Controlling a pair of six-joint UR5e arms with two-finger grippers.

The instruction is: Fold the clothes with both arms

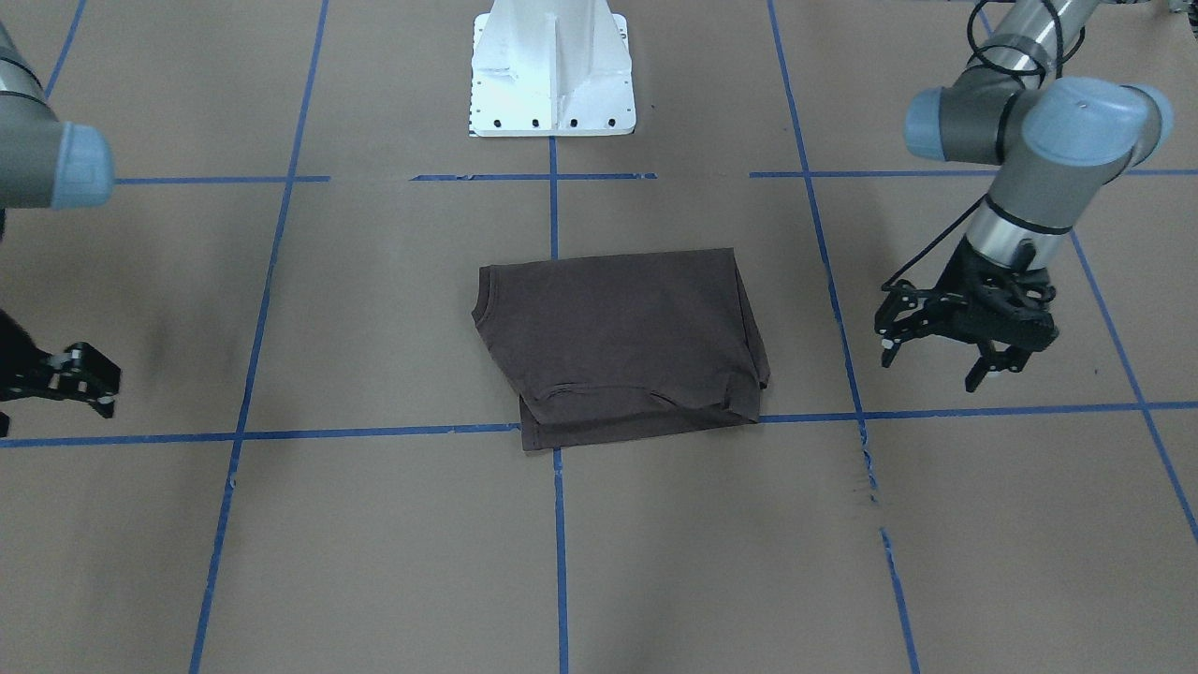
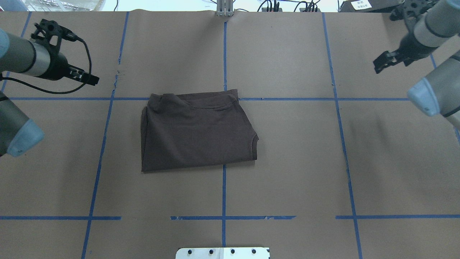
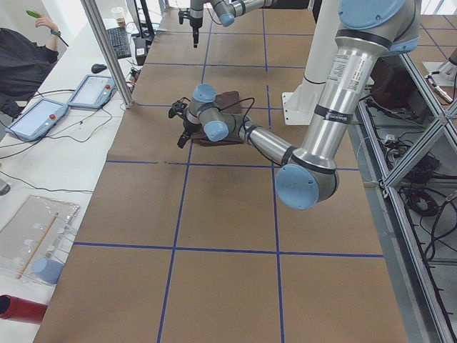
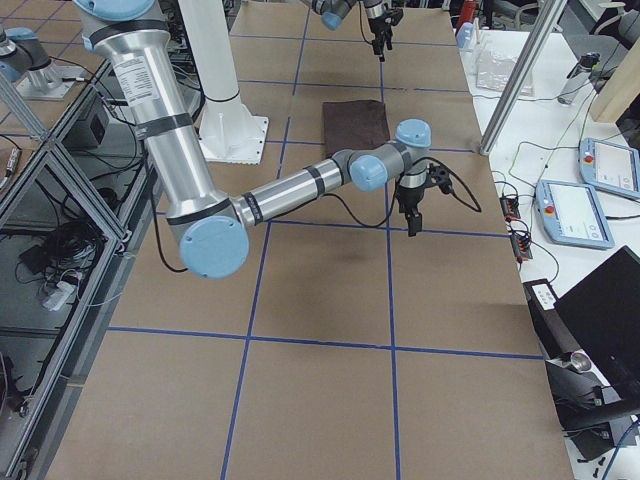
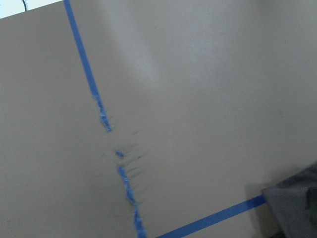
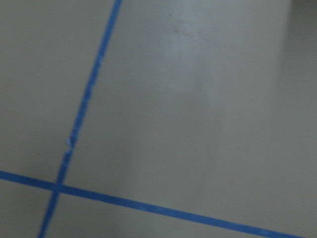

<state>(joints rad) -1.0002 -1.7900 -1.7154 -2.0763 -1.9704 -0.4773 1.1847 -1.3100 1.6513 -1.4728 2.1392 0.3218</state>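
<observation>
The dark brown T-shirt (image 1: 618, 337) lies folded into a compact rectangle at the table's middle (image 2: 196, 133), its sleeve opening toward the robot's right. A corner of it shows at the lower right of the left wrist view (image 5: 297, 206). My left gripper (image 1: 929, 370) hovers open beside the shirt's left side, a tape square away, holding nothing (image 2: 94, 81). My right gripper (image 2: 378, 64) hangs far off to the shirt's right near the table's far edge, looking open and empty (image 1: 98, 384). The right wrist view shows only bare table and tape.
Blue tape lines (image 2: 224, 187) grid the brown table. The white pedestal base (image 1: 552, 75) stands on the robot's side of the shirt. A person (image 3: 21, 64) sits at a side desk with tablets (image 3: 89, 91) beyond the table's far edge.
</observation>
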